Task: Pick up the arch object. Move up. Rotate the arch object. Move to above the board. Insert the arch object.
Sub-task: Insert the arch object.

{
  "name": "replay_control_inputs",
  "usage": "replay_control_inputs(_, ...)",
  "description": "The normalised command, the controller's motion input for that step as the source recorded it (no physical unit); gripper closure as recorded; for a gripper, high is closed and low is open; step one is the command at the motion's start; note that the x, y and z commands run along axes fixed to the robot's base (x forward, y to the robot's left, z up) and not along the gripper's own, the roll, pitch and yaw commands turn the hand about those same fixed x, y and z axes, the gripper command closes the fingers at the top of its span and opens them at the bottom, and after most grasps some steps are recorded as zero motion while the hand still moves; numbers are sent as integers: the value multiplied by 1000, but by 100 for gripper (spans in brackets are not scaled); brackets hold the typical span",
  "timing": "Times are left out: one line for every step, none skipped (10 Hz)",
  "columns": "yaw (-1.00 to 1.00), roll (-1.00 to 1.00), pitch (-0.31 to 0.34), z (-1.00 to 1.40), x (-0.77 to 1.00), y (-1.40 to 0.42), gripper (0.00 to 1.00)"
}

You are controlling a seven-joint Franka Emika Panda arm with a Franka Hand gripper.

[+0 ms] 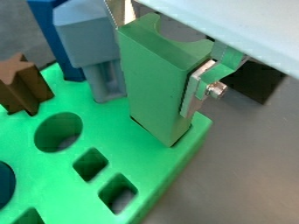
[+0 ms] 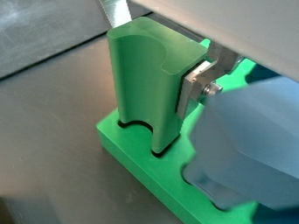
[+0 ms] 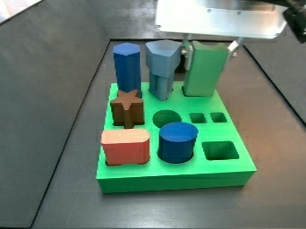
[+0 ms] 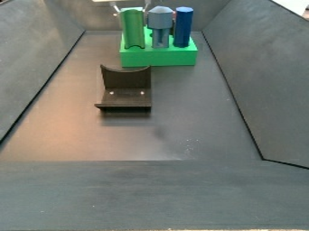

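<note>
The arch object (image 3: 206, 70) is a tall green block with a curved notch. It stands upright at the far right corner of the bright green board (image 3: 180, 174). In a wrist view its lower end (image 2: 140, 131) sits in a hole at the board's corner (image 2: 135, 157). My gripper (image 3: 208, 49) comes down from above and is shut on the arch object's upper part. One silver finger (image 1: 198, 87) presses its side; the other finger is at the block's opposite side. In a side view the arch object (image 4: 132, 32) and the board (image 4: 163, 56) lie far back.
On the board stand a blue hexagonal peg (image 3: 128, 67), a grey-blue peg (image 3: 162, 63) next to the arch object, a brown star (image 3: 128, 109), a salmon block (image 3: 124, 146) and a blue cylinder (image 3: 178, 141). Round (image 3: 165, 116) and square (image 3: 220, 150) holes are open. The fixture (image 4: 125, 87) stands mid-floor.
</note>
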Motion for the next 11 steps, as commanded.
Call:
replay_control_inputs(174,30,46,-157,-400,-34,100)
replay_control_inputs(6,-6,0,-351,0,-14,100)
replay_control_inputs(0,-50,-33,-443,163,0,100)
replay_control_inputs(0,-80,-6,-446,363,0,100)
replay_control_inputs(0,-66,0,-446,357,91,100)
replay_control_inputs(0,-37,0,-423,263,83,100)
replay_control_inputs(0,-37,-3,-440,77,11,100)
replay_control_inputs(0,-13,-21,-406,0,0,100)
replay_control_inputs(-11,-33,-56,-331,6,0,100)
replay_control_inputs(-11,-67,-31,-69,0,49,100)
replay_control_inputs(0,3,0,0,-26,40,100)
